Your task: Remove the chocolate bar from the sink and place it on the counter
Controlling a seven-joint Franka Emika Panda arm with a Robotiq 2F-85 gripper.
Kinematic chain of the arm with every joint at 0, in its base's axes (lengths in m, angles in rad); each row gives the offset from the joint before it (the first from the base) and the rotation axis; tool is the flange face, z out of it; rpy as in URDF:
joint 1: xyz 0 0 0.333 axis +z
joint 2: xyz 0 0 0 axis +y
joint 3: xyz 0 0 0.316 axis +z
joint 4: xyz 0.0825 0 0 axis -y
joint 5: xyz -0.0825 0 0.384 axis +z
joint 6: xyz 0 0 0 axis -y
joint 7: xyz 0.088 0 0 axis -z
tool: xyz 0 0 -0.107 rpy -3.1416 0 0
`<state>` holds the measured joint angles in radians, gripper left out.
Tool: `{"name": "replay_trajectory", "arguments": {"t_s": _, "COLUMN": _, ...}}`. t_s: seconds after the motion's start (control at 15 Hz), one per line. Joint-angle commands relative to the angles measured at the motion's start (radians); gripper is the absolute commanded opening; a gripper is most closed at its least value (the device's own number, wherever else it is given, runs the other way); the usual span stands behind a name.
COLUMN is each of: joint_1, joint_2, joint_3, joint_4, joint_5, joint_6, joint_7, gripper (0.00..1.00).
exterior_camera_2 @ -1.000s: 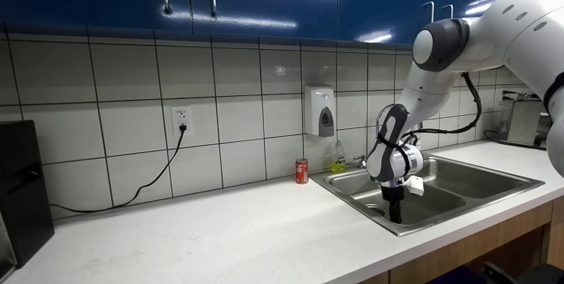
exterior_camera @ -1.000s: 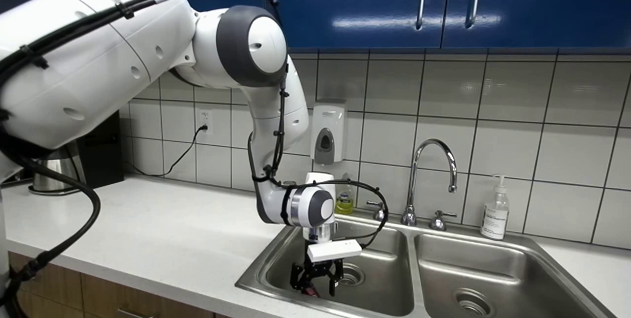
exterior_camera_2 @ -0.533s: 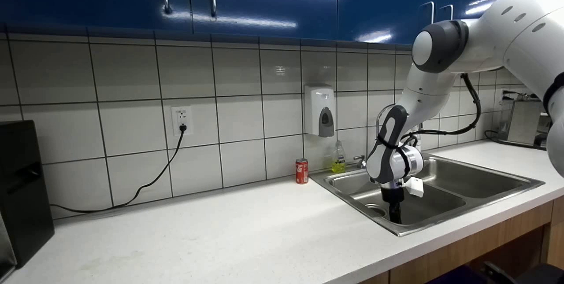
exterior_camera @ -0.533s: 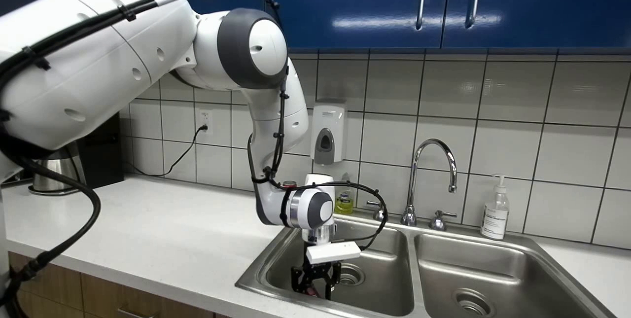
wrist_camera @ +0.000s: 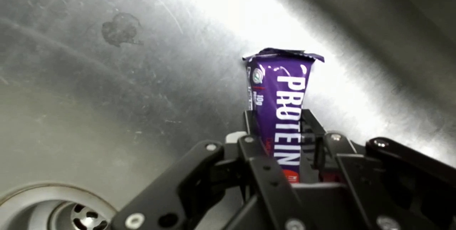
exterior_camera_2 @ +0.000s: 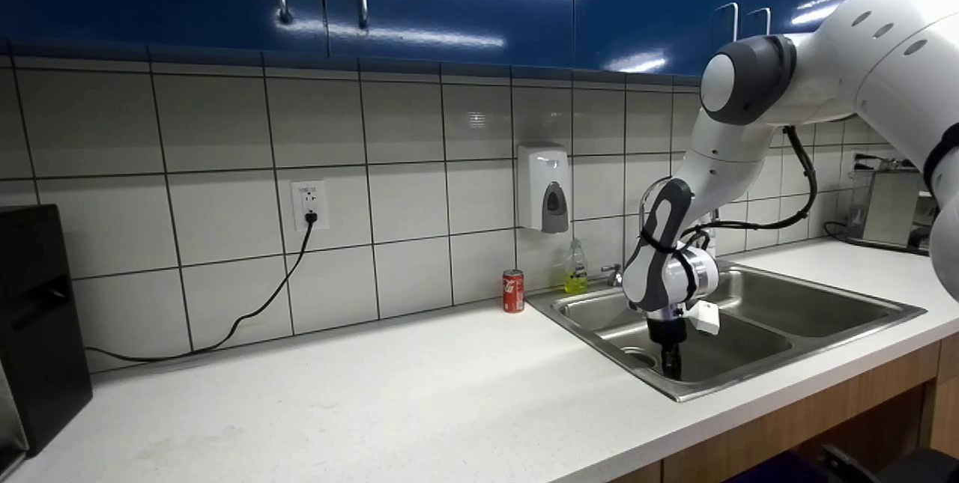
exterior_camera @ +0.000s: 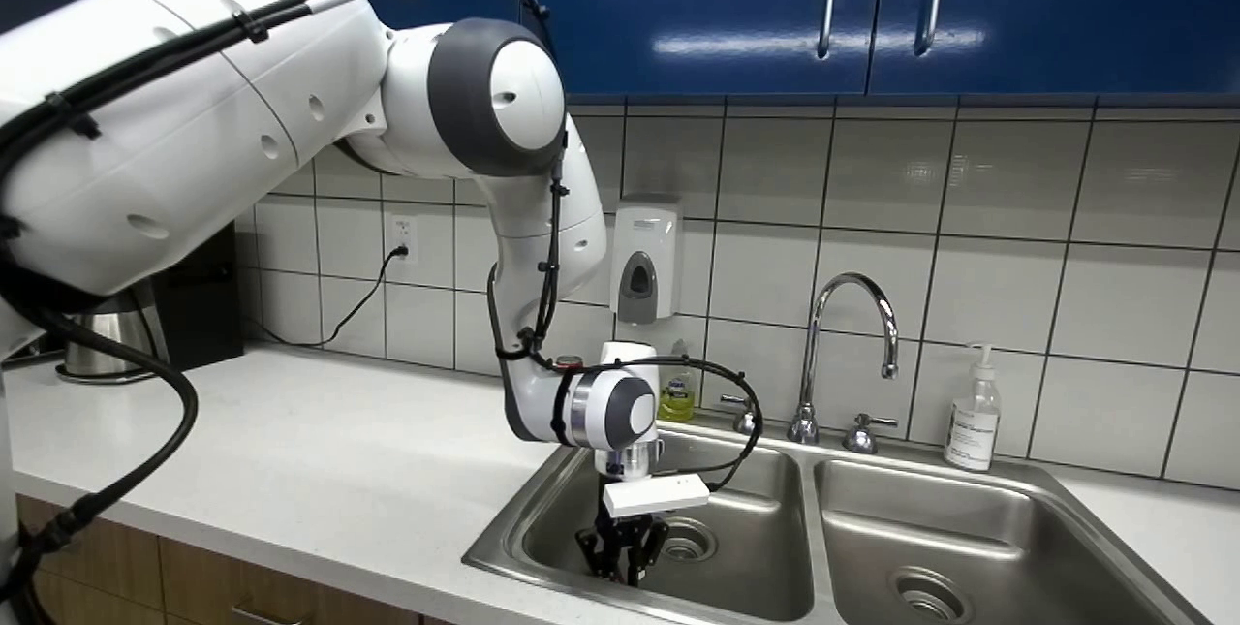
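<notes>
Filling the wrist view's left is the sink (wrist_camera: 107,116); right of centre, inside it, my claw (wrist_camera: 281,120) pinches the chocolate bar (wrist_camera: 279,98) by its long sides. Its long axis runs up the frame, square to my squeeze, so a lift looks due.

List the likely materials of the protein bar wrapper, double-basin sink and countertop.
Protein bar wrapper: likely glossy plastic or foil film, from its highlights and thin end flap. Double-basin sink: apparently satin stainless steel; gray sheen and fine scratches show. Countertop: perhaps matte laminate or stone composite; its smooth off-white surface fits either.
</notes>
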<state>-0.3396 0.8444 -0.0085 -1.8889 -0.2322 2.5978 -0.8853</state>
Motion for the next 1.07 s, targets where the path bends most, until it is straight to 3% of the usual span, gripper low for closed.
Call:
{"name": "replay_trajectory", "arguments": {"t_s": 0.0, "joint_1": -0.01, "joint_2": 0.018, "joint_3": 0.011, "joint_4": 0.032, "joint_5": 0.024, "joint_6": -0.023, "joint_7": -0.02, "gripper": 0.08}}
{"name": "replay_trajectory", "arguments": {"t_s": 1.0, "joint_1": 0.047, "joint_2": -0.101, "joint_3": -0.022, "joint_4": -0.023, "joint_5": 0.043, "joint_6": -0.028, "joint_7": 0.132, "gripper": 0.06}}
